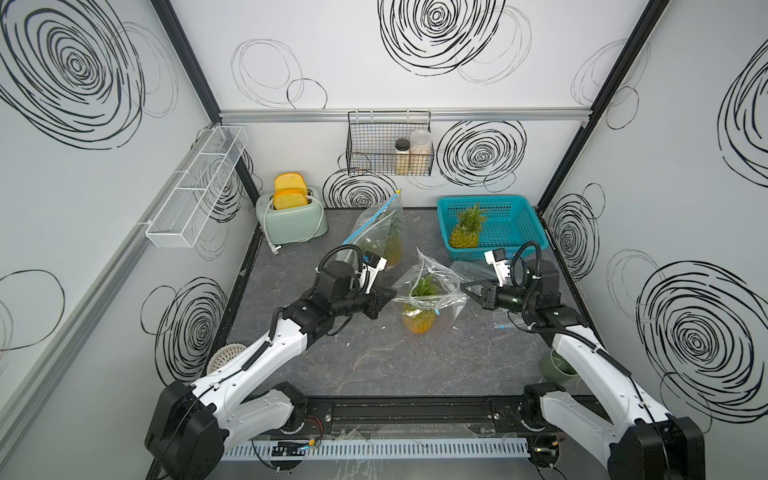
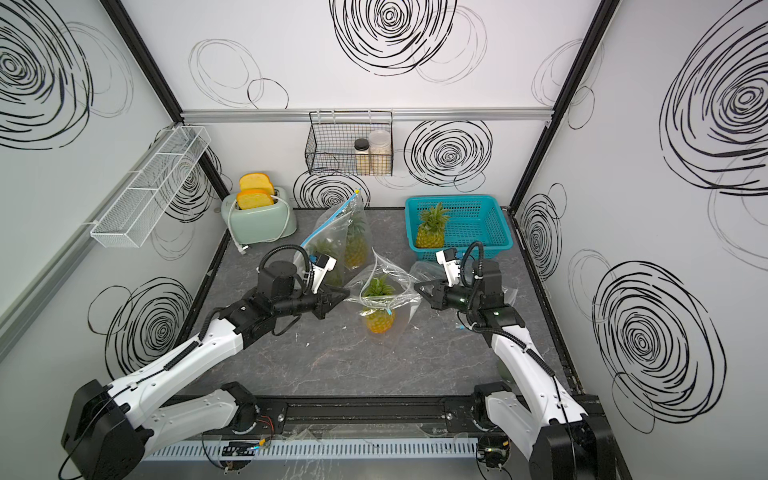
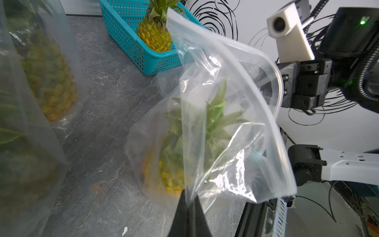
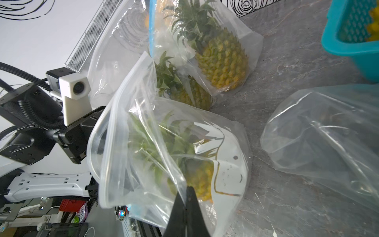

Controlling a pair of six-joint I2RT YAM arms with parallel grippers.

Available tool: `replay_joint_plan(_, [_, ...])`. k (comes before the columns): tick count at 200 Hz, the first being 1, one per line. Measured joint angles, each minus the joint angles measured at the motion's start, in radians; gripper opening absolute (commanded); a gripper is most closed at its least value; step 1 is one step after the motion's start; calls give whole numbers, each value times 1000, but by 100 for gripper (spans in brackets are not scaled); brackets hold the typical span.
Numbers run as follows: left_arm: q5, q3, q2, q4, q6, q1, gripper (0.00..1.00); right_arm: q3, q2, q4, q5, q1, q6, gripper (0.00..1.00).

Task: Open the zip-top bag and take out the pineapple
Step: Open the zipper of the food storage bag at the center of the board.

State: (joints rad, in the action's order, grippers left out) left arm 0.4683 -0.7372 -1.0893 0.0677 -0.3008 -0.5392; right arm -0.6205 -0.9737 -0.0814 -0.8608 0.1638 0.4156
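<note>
The zip-top bag (image 1: 446,291) is thin, clear plastic film, glossy and creased, with bright glints. The pineapple (image 1: 419,324) inside has a rough, scaly yellow rind and matt leaves. The tabletop (image 1: 374,365) looks like dark grey veined stone, matt. The teal basket (image 1: 509,224) is perforated moulded plastic. The toaster (image 1: 291,226) has a smooth pale-green shell. The hanging basket (image 1: 370,153) is black metal wire and the wall rack (image 1: 199,187) is fine white mesh.

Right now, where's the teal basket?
In both top views the teal basket sits at the back right corner of the table, holding an unbagged pineapple.
</note>
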Motion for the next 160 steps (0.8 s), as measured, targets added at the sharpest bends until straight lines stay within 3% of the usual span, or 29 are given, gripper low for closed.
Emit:
replay_joint_plan(15, [3, 10, 0, -14, -10, 0, 0, 0, -9, -2, -13, -3, -1, 1])
replay_joint_plan(59, [-13, 21, 0, -33, -35, -20, 0, -79, -5, -129, 56, 34, -45, 29])
replay_joint_plan(121, [-51, 39, 4, -69, -59, -81, 0, -409, 14, -380, 329, 325, -76, 37])
replay_joint_plan(160, [-66, 67, 24, -95, -71, -89, 0, -510, -50, -415, 402, 442, -76, 38])
